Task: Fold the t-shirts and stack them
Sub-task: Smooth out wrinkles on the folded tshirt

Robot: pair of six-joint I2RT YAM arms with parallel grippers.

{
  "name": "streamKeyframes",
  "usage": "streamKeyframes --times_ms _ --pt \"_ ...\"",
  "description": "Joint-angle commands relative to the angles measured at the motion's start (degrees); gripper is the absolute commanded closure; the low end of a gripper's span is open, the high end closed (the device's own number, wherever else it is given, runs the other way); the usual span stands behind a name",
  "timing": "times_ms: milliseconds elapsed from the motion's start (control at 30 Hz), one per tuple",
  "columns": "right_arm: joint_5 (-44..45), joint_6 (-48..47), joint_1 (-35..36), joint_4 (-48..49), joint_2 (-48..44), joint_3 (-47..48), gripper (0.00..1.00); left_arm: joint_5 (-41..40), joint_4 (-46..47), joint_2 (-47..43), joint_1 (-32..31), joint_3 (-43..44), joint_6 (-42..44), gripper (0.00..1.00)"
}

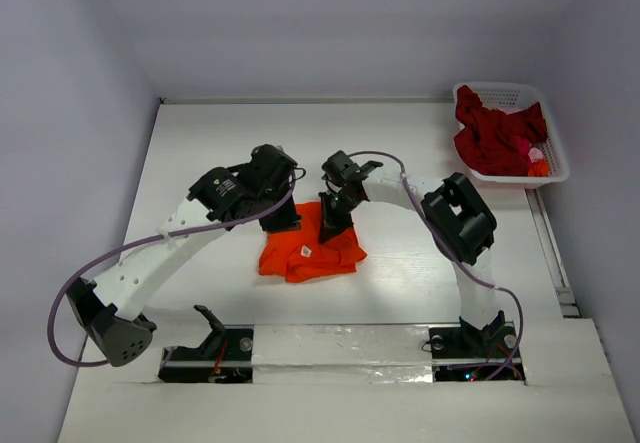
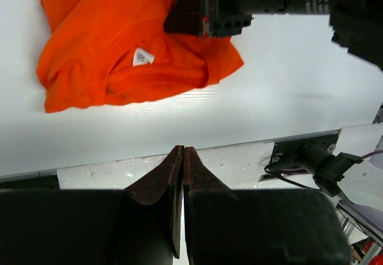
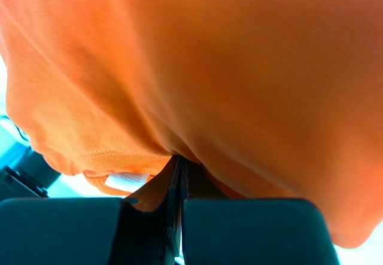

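Note:
An orange t-shirt [image 1: 310,251] lies folded into a small bundle in the middle of the table, its white label [image 2: 142,56] facing up at the collar. My right gripper [image 1: 333,225] points down onto the middle of the shirt. In the right wrist view its jaws are shut and orange cloth [image 3: 227,73] puckers into the tips [image 3: 181,162]. My left gripper [image 2: 182,151] hovers above the back left part of the shirt, shut with nothing between its fingers. A dark red t-shirt [image 1: 495,133] lies crumpled in the basket.
A white latticed basket [image 1: 556,143] stands at the back right corner with small pink and orange items beside the red cloth. The right arm's elbow [image 1: 460,218] hangs right of the shirt. Arm bases and cables line the near edge.

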Motion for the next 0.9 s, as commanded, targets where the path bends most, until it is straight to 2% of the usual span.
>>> streamKeyframes --times_ms 0,433,667,867 --pt "2.4 -1.6 -2.5 -1.4 1.2 3.6 1.00 -0.8 -1.5 -2.4 0.5 0.4 0.9 1.00" --pt "4.1 -5.0 -8.8 -5.6 5.6 12.7 1.00 -1.3 0.0 -3.1 1.1 -3.9 0.9 1.00" --pt "3.8 -5.4 -8.8 -5.7 5.5 12.8 1.00 -6.0 7.6 0.5 3.3 -12.7 -2.1 1.00" --pt "3.0 -5.3 -8.8 -4.8 4.2 11.0 1.00 -10.9 17.5 4.2 8.6 -13.9 -5.3 1.00"
